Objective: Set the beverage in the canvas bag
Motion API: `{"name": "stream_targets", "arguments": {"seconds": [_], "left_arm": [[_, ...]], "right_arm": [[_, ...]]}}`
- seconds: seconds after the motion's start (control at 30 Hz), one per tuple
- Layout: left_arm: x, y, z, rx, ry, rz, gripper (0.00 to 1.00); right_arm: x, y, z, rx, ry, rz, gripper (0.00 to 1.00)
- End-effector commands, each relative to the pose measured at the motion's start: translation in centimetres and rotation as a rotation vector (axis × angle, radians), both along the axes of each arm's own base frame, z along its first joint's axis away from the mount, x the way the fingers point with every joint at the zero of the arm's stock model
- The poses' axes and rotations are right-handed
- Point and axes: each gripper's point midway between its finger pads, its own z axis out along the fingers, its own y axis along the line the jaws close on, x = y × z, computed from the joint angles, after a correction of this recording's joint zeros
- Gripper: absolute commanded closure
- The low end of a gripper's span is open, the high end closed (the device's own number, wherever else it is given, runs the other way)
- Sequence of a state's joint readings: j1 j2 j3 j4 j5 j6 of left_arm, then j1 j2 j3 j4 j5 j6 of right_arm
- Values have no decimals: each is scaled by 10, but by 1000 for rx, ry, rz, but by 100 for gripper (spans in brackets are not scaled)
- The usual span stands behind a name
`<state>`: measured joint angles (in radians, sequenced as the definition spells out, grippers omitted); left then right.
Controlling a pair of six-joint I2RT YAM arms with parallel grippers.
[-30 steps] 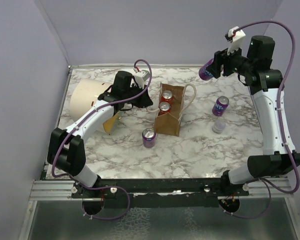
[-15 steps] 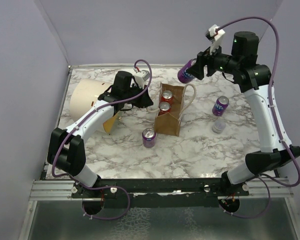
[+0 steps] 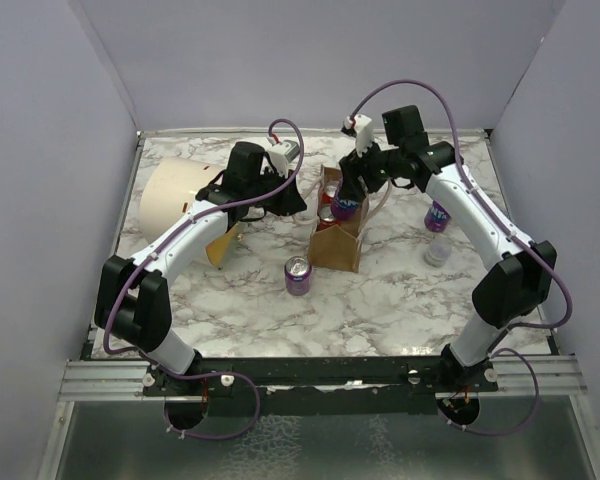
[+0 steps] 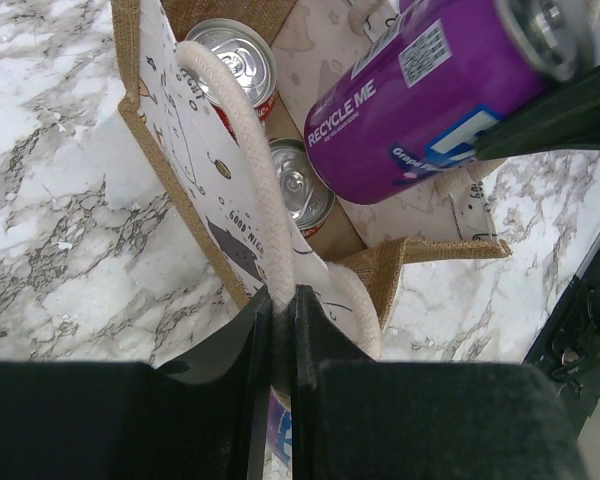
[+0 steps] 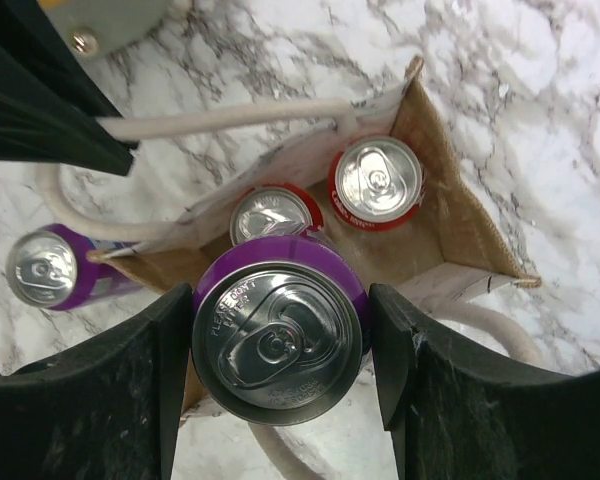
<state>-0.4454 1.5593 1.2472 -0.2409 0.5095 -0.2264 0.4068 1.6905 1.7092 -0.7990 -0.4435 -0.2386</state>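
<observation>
Fingers of the right gripper (image 3: 350, 190) were spread to the width of the purple can (image 5: 278, 340) and clamped its sides. This arm was stretched inward over the worktop (image 3: 400, 300), wrist above the canvas bag (image 3: 342, 250). The can hung tilted at the bag's open mouth, base toward two red cans (image 5: 377, 185) inside, lid toward the wrist. The left gripper (image 4: 280, 310) pinched one cream handle (image 4: 250, 170) tightly.

Purple can (image 5: 278, 340), silver top w/ pull tab, tilted base-down, clamped btwn jaws of right gripper (image 5: 280, 345), over open mouth of canvas bag (image 5: 455, 215). Bag: tan, boxy, pale printed side, upright, 2 red cans (image 5: 377, 183) inside. Its cream handle (image 4: 253, 170) is pinched in left gripper (image 4: 280, 325) jaws.
</observation>
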Motion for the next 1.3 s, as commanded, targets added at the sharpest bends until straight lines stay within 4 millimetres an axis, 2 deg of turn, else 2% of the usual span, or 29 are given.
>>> {"name": "stream_targets", "arguments": {"seconds": [0.0,0.27,0.53,0.87,1.1,1.27], "left_arm": [[-6,-3,14,-27,-42,-35,100],[-7,-3,13,-25,-40,-35,100],[-6,-4,15,-28,-40,-37,100],[-7,-4,17,-30,-45,-40,100],[-8,-4,18,-33,-46,-41,100],[-9,-3,19,-34,-51,-42,100]], "right_arm": [[21,-5,17,-18,-148,-43,99],[25,-30,5,-111,-179,-142,99],[29,-39,4,-139,-197,-191,99],[37,-30,-12,-134,-157,-173,99],[35,-10,-23,-137,-134,-92,99],[39,-7,-31,-169,-127,-67,99]]}}
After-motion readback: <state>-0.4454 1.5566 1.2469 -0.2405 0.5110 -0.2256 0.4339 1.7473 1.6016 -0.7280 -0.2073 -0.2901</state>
